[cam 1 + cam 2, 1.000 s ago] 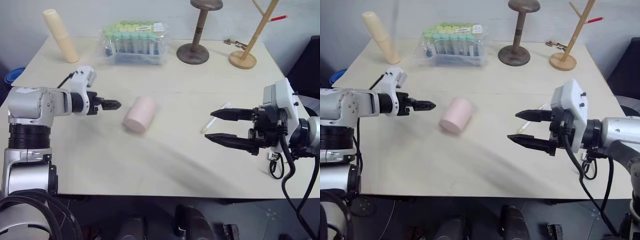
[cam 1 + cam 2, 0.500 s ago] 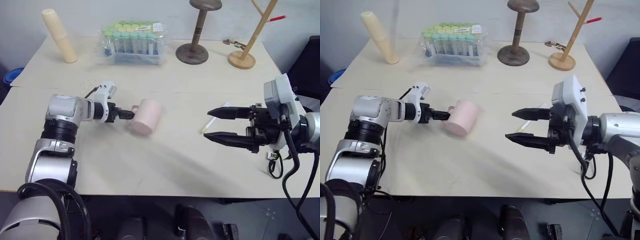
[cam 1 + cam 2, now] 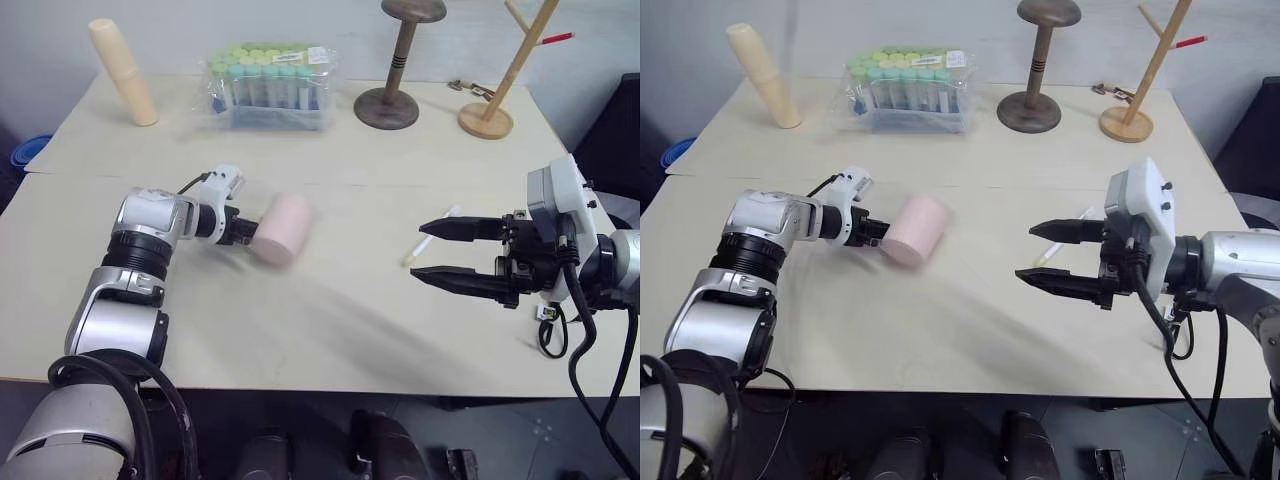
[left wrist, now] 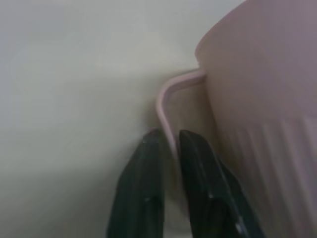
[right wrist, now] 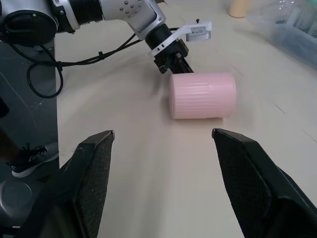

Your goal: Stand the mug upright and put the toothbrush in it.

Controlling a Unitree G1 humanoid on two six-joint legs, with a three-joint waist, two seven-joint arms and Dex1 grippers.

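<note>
Item one: I log the pink mug (image 3: 283,228) lying on its side near the centre of the surface (image 3: 330,320). My left pincer (image 4: 168,144), at its nine o'clock, is still closing around the mug's handle (image 4: 168,106). Item two: the toothbrush (image 3: 431,236) lies flat at the mug's three o'clock, well apart. My right pincer (image 3: 432,251) hovers beside it, jaws wide, empty.

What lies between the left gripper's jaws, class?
The mug's thin pink handle runs between the two black jaws of the left gripper, which are still closing on it. The handle's lower end is covered.
</note>
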